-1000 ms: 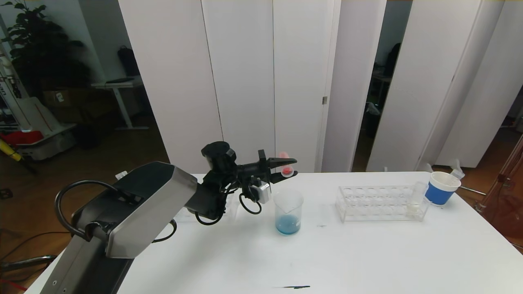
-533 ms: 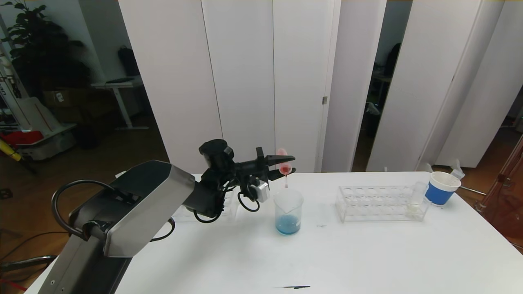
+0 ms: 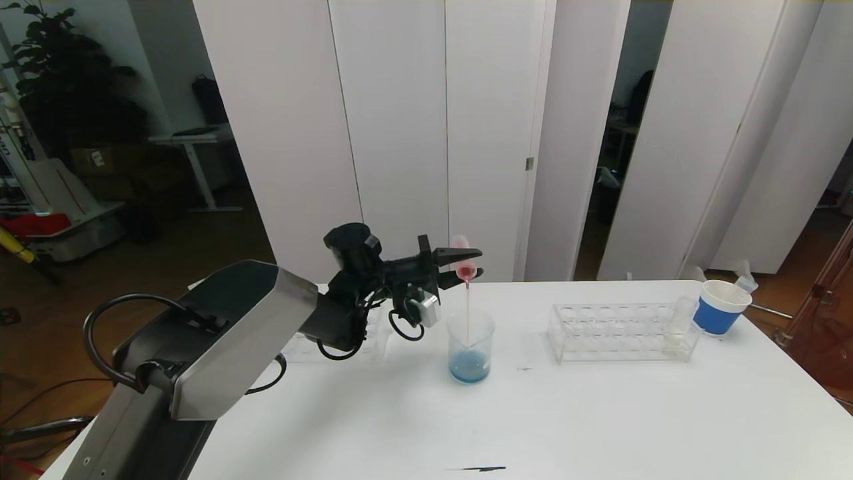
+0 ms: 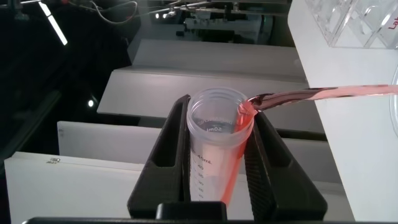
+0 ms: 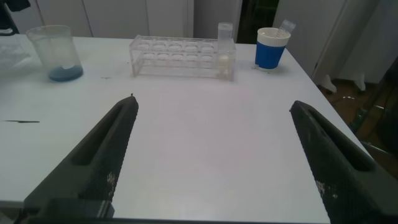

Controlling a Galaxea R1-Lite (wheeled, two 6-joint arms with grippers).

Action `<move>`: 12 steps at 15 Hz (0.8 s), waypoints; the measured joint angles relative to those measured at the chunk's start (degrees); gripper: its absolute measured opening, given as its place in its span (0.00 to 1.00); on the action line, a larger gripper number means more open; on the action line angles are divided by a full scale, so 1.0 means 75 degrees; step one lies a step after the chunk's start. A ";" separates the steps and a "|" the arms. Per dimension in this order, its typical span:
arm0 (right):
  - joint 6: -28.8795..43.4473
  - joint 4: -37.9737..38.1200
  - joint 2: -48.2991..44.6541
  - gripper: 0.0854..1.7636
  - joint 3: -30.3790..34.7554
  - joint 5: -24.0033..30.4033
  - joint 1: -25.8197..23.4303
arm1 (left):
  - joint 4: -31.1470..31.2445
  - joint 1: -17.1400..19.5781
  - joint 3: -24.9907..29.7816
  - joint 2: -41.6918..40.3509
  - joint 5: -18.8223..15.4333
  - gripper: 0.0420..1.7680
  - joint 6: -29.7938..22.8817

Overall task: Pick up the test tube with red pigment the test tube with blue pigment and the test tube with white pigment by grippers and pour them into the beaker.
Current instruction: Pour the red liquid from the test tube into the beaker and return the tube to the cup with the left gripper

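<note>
The test tube with red pigment (image 3: 461, 257) lay tipped between the left gripper's (image 3: 466, 263) fingers, clamped tight, above the beaker (image 3: 470, 347); a red stream fell into the blue liquid there. The right gripper (image 5: 214, 158) stood spread wide above the table (image 3: 600, 413), well apart.

Setting: an office or lab room fitted out as a chemistry-style test bench.
- Broad white rectangular table (image 3: 600, 413).
- Clear glass beaker with pouring spout (image 3: 470, 347), blue liquid at its bottom, directly below the left gripper (image 3: 468, 264).
- Clear acrylic test-tube rack (image 3: 616, 333), well to that gripper's right.
- White paper cup with blue band (image 3: 720, 307), beyond the rack.
- Tall white folding partition panels (image 3: 400, 133), behind.
- Dark leafy potted plant (image 3: 60, 73) and white desk (image 3: 193, 143), far back left.
</note>
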 joint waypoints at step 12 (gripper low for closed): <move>0.0003 -0.0003 0.0000 0.99 0.0000 0.0000 0.0000 | -0.0301 0.0073 -0.0816 0.0306 0.0000 0.31 0.0377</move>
